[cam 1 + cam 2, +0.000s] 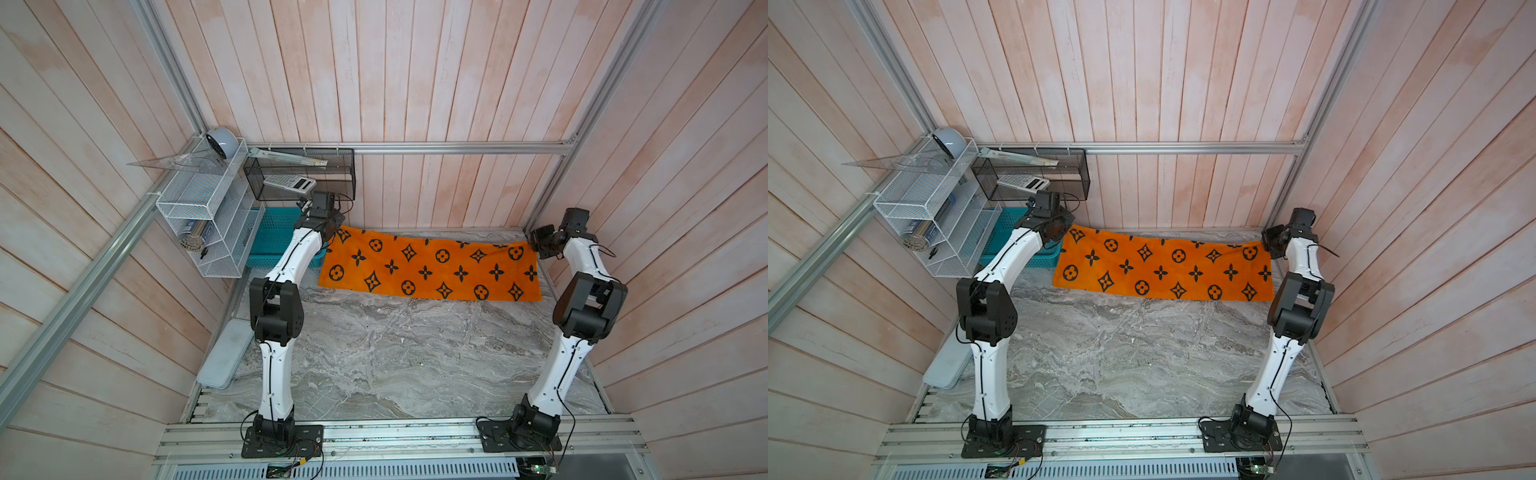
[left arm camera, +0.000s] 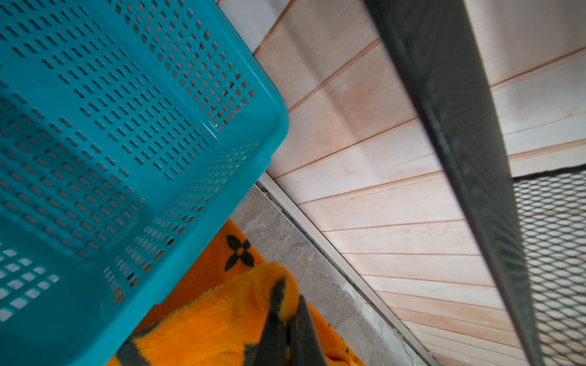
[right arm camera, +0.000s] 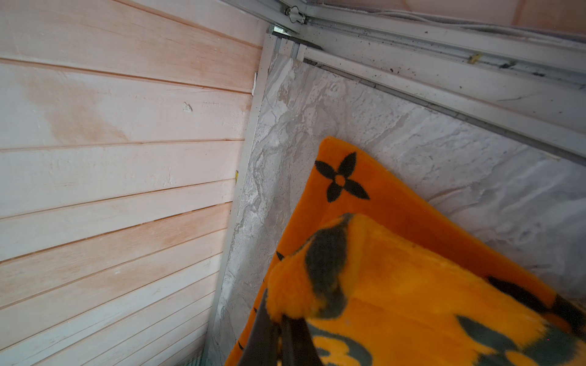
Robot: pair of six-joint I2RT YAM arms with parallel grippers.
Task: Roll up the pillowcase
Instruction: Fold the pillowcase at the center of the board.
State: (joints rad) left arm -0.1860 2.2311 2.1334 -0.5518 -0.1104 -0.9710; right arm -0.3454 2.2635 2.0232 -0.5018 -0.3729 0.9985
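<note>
The plush orange pillowcase (image 1: 428, 266), printed with black flowers, diamond stars and ringed blooms, lies stretched across the far side of the grey marbled counter (image 1: 374, 353). The left pincer (image 2: 288, 336) and the right pincer (image 3: 279, 339) each clench a raised far corner. Pale pink plank walls (image 1: 415, 83) surround it, and a teal perforated basket (image 2: 126, 126) sits to the left.

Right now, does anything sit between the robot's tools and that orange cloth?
Nothing visible does. The left tool and right tool are each shut on a far corner of the pillowcase. The teal basket sits close beside the left corner.
</note>
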